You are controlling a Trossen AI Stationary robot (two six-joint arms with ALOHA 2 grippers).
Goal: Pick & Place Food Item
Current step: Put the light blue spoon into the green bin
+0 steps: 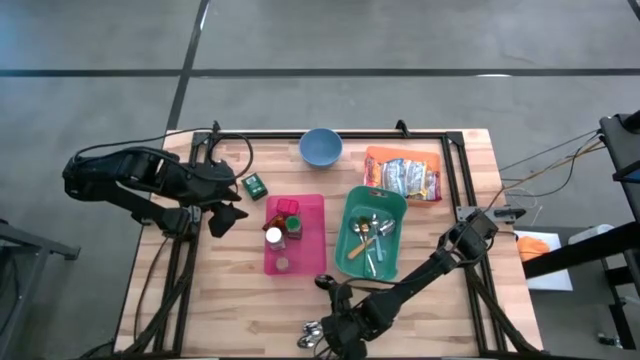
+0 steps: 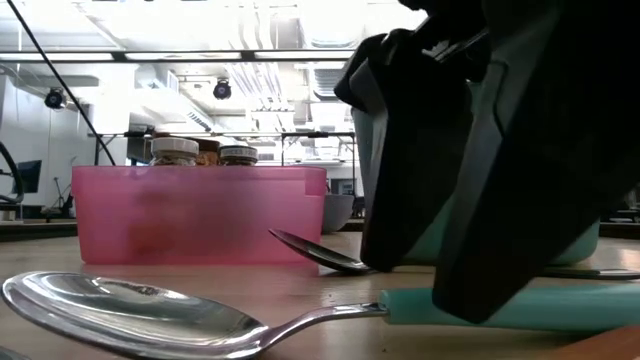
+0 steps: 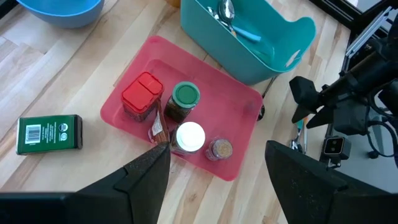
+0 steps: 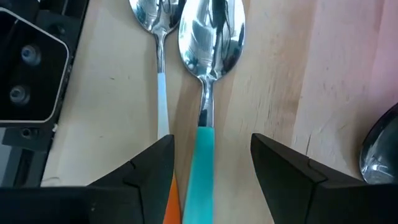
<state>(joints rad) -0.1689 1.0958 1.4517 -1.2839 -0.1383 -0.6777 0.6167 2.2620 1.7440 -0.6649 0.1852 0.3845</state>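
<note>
- Right end effector (image 4: pixel 211 165): at 6 o'clock on the table (image 1: pixel 230 310), by its near edge; fingers spread, straddling the teal handle of a spoon (image 4: pixel 208 93) without gripping it. Judged either lining up a grasp or just clear of one.
- Spoon: polished steel bowl, smooth teal handle, lying flat on the wood. A second spoon (image 4: pixel 155 56) with a white-and-orange handle lies just beside it, parallel.
- Left end effector (image 3: pixel 217 174): at 9 o'clock, raised, fingers spread and holding nothing; it waits to the left of the pink tray (image 3: pixel 242 102).
- Pink tray: translucent plastic, rectangular, centre of table; keeps the spice jars (image 3: pixel 186 99) upright and grouped.
- Teal bin (image 1: pixel 352 215): moulded plastic with a handle cut-out, just right of the tray; holds more cutlery, likely where the spoons belong.
- Food packets: crinkled foil, in an orange tray (image 1: pixel 368 160) at 1 o'clock, untouched.
- Blue bowl (image 1: pixel 320 146): round, smooth, at 12 o'clock.
- Green box (image 1: pixel 256 185): small carton, at 10 o'clock.
</note>
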